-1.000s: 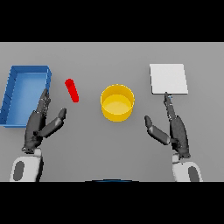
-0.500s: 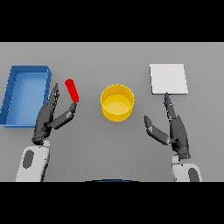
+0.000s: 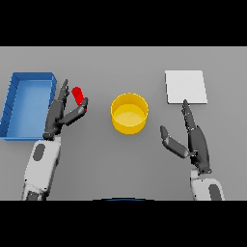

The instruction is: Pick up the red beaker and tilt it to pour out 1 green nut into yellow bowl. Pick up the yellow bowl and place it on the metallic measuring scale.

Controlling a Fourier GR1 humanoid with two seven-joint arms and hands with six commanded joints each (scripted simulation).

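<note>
Your left hand (image 3: pixel 61 115) sits toward the left edge of the tabletop (image 3: pixel 125 169), just beside the right wall of the blue tray (image 3: pixel 14 103). Its fingers are straight and its thumb is spread, with the red beaker (image 3: pixel 77 95) lying in the gap between them; nothing is clamped yet. I cannot tell whether the fingers already touch the beaker.

To do this grasp well, close the thumb and fingers evenly on the beaker's sides, low enough that the rim stays free. Keep it level as you lift, since the nut inside, which is not visible here, could spill early. Watch the tray wall close behind your fingers.

The yellow bowl (image 3: pixel 129 113) stands near the middle of the tabletop, well apart from the beaker, so carry first, then tilt slowly over it for 1 nut only.

Your right hand (image 3: pixel 193 140) rests spread and idle toward the right edge, just below the scale (image 3: pixel 186 87) in the far right corner.
</note>
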